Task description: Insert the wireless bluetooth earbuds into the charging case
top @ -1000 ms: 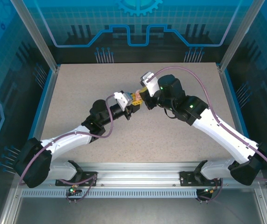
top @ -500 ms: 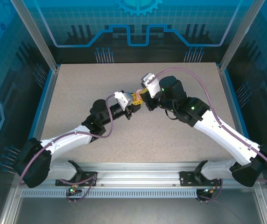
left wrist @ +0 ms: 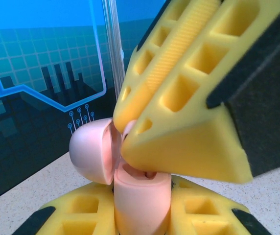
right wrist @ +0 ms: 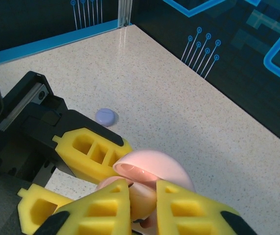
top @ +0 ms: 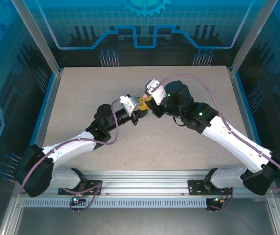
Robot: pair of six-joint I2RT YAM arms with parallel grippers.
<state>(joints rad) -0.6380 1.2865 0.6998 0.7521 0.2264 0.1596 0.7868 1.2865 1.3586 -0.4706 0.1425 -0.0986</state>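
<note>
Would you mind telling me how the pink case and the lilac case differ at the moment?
The pink case stands open with its lid swung back, while the lilac case looks shut. The pink case is clamped in the left claw, whereas the lilac case lies free on the table, apart from both arms. Both are round, smooth and pastel.

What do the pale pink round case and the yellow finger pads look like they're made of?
Pale pink round case: likely hard moulded plastic, satin finish, going by its smooth dome and soft highlights. Yellow finger pads: probably soft rubbery or printed material, matte; open cells and a ribbed face show.
</note>
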